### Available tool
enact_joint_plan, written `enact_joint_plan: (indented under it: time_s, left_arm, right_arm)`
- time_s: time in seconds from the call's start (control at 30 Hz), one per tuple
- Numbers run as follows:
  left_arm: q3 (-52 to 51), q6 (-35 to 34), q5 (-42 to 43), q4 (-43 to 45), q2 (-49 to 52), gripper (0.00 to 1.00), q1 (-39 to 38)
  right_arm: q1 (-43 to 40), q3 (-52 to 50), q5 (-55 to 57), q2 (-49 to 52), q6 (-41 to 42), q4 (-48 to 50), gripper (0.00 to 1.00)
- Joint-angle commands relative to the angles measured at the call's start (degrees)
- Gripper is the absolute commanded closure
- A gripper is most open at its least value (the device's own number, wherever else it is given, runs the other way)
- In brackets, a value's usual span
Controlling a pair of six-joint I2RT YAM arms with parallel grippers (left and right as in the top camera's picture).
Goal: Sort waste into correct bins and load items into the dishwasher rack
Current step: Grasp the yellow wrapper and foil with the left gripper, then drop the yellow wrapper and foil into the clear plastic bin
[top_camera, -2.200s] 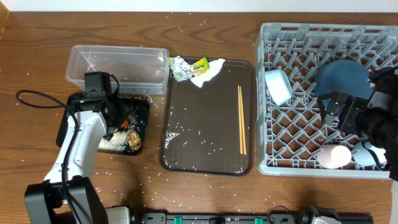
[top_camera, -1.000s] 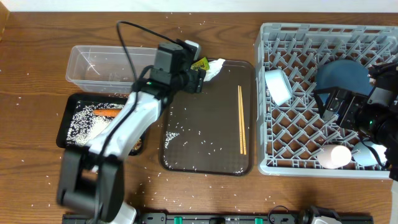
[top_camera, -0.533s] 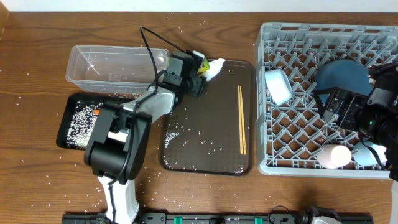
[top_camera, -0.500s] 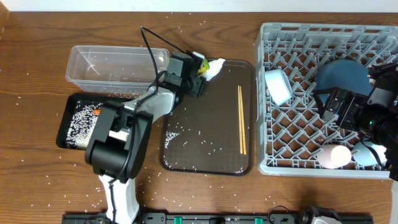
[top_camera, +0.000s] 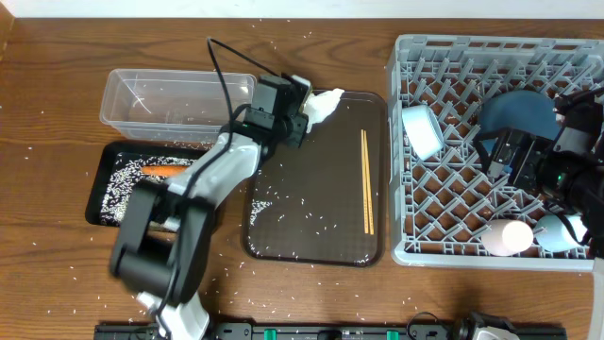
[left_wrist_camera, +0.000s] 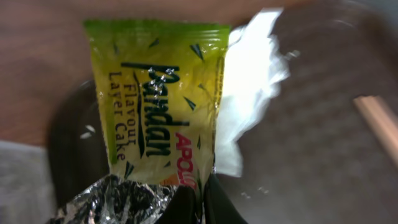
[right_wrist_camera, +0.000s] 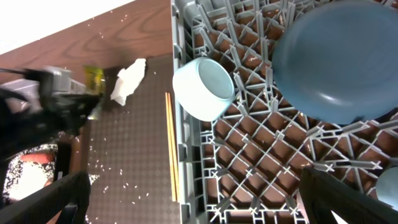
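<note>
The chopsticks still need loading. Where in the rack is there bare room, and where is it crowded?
Bare: in the rack, the left and middle grid floor, bordered by the pale bowl, the blue dish and the pink cup. Crowded: its right side, where the dish, the pink cup and the light blue cup sit close together.

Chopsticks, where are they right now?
Overhead view: the chopsticks lie on the right side of the brown tray, just left of the grey rack.

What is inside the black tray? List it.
Inside the black tray lie an orange carrot and white rice grains. The left arm covers one end, so anything there is hidden.
</note>
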Motion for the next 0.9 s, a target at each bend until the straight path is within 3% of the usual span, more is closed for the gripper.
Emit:
enact_joint_plan:
  time_s: [0.0,0.1,0.27,0.4,0.6,0.63,0.73,0.8,0.83,0.87]
  left_arm:
    - [0.33,-0.48,0.28,-3.17,-6.36,0.94,-0.55]
    - [0.33,-0.48,-1.11,-5.84,-10.19,0.94,-0.20]
    - [0.33,0.72,-10.56,-5.22,-12.13,0.94,1.84]
    - [0.33,5.95,-11.52,-5.29,-10.45,0.94,5.31]
    - [0.33,6.01,-9.51,-1.95,-8.79,0.94,12.90]
    - [0.33,6.01,-7.96,-1.49,-8.66,0.86,13.66]
    - [0.33,5.97,-4.02,-1.40,-9.16,0.46,14.45]
    - [0.33,5.95,-3.04,-2.05,-10.16,0.11,13.97]
    - [0.33,5.95,-3.04,-2.32,-10.78,0.02,13.49]
    - [0.33,5.90,-3.04,-2.29,-11.34,0.01,12.92]
  right_arm:
    - [-0.48,0.31,-2.29,0.87,0.61,-0.22,0.01]
    - [-0.48,0.31,-3.41,1.09,0.61,-0.26,0.01]
    - [-0.48,0.31,-3.41,1.07,0.61,-0.90,0.01]
    - [-0.48,0.31,-3.41,1.07,0.59,-1.75,0.01]
    - [-0.48,0.31,-3.39,1.07,0.37,-2.27,0.01]
    - [-0.48,0.31,-3.37,1.07,0.37,-2.27,0.01]
    - [-0.48,0.31,-3.37,1.07,0.35,-2.27,0.01]
    - [-0.48,0.31,-3.37,1.07,0.35,-2.32,0.01]
    - [-0.48,0.31,-3.37,1.07,0.35,-2.38,0.01]
    - [-0.48,0.31,-3.34,1.07,0.35,-2.40,0.01]
